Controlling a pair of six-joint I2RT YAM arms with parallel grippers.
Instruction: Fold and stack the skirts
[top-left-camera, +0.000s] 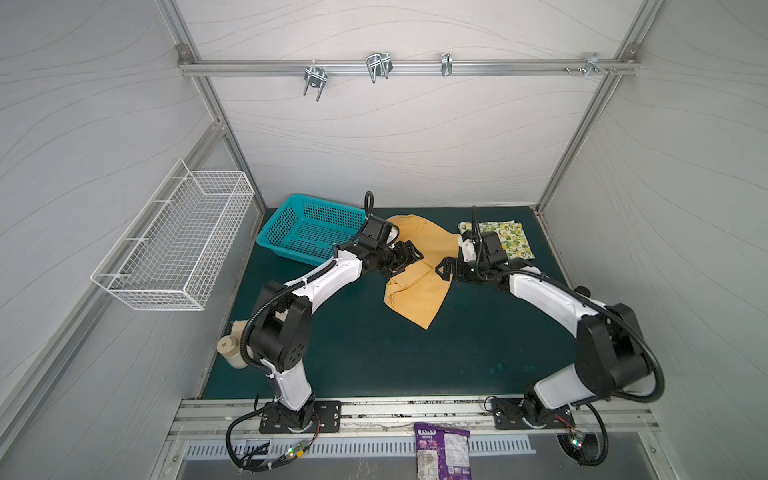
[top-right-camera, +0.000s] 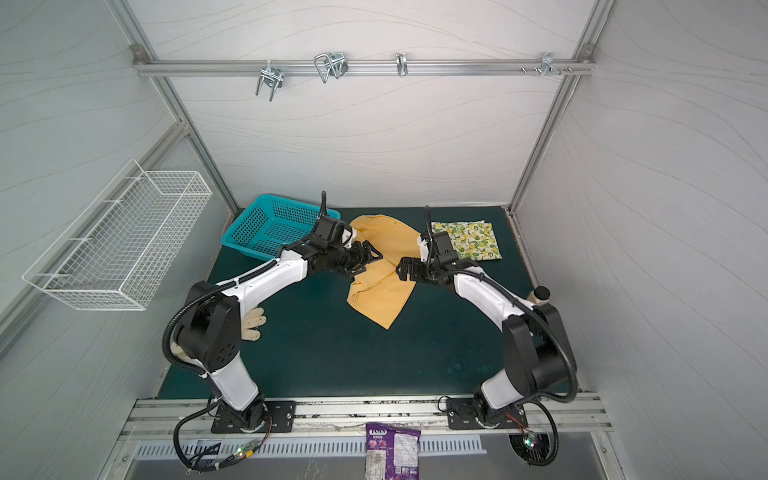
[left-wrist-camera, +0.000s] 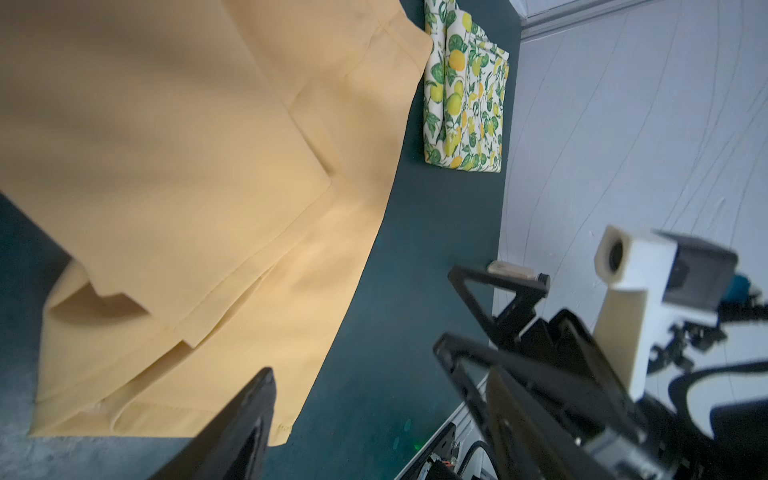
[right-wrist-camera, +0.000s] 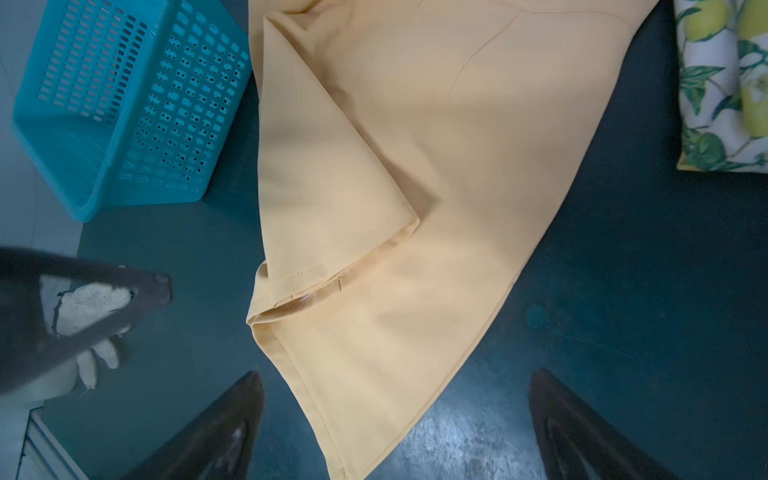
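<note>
The mustard-yellow skirt (top-left-camera: 415, 286) (top-right-camera: 382, 291) lies on the green mat near the back middle. One side of it is folded over itself (right-wrist-camera: 332, 187), and its layered hem shows in the left wrist view (left-wrist-camera: 187, 187). The lemon-print skirt (top-left-camera: 500, 240) (top-right-camera: 469, 241) (left-wrist-camera: 465, 95) (right-wrist-camera: 723, 83) lies folded at the back right, apart from it. My left gripper (top-left-camera: 409, 257) (top-right-camera: 368, 255) (left-wrist-camera: 374, 415) hovers open over the yellow skirt's left part, holding nothing. My right gripper (top-left-camera: 446, 272) (top-right-camera: 405, 270) (right-wrist-camera: 397, 428) stands open above the skirt's right edge, with a corner of cloth below its spread jaws.
A teal plastic basket (top-left-camera: 307, 237) (top-right-camera: 274, 232) (right-wrist-camera: 124, 104) sits tilted at the back left, close to the yellow skirt. A white wire basket (top-left-camera: 174, 249) hangs on the left wall. A cream bottle (top-left-camera: 230, 353) and a beige glove-like rag (top-right-camera: 253, 324) lie by the left arm's base. A snack packet (top-left-camera: 442, 451) lies in front.
</note>
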